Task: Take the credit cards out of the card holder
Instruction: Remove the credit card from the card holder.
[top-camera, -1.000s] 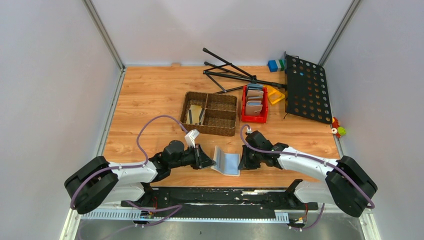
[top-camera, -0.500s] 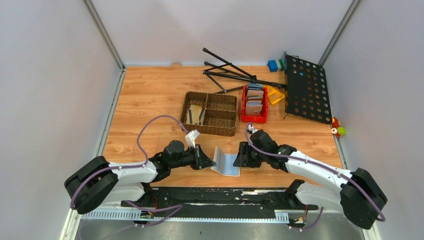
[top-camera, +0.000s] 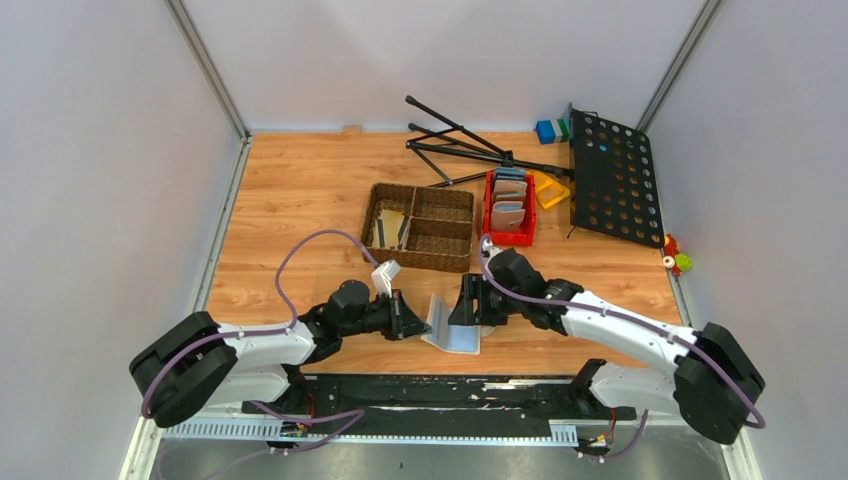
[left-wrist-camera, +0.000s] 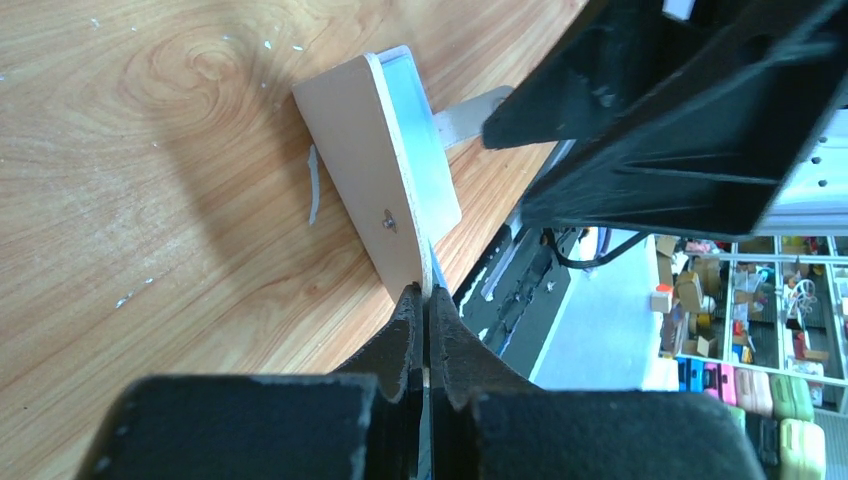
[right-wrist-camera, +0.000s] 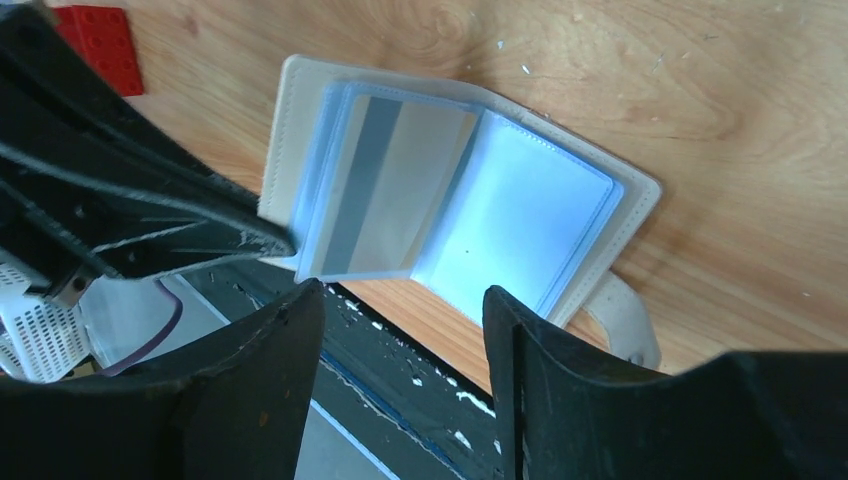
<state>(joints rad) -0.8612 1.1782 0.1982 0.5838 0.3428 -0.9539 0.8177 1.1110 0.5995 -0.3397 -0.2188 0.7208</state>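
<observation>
Table (top-camera: 300, 200), wood-grain top. Left gripper (left-wrist-camera: 425, 300): just left of the card holder (top-camera: 452, 325), jaws together, clamped on the edge of its raised beige cover. Card holder: beige, at the table's near edge between the two grippers, lying open; left cover tilted up, right half flat on the table, pale blue-grey clear sleeves facing up, strap tab (right-wrist-camera: 622, 322) sticking out from the flat half. Credit card (right-wrist-camera: 372, 190): whitish with a grey stripe, inside the left sleeve of the card holder; whether other cards sit behind it cannot be told. Right gripper (top-camera: 466, 304): just right of and over the card holder, jaws apart, pointed at the open sleeves, gripping nothing. Brown woven basket (top-camera: 420, 228): behind the card holder, compartmented, flat cards lying in its left compartment. Red bin (top-camera: 508, 215): behind and right of the card holder, wallets upright inside. Black folding stand (top-camera: 465, 145): far behind the card holder. Black perforated panel (top-camera: 612, 180): far right of the card holder, at the table's edge.
</observation>
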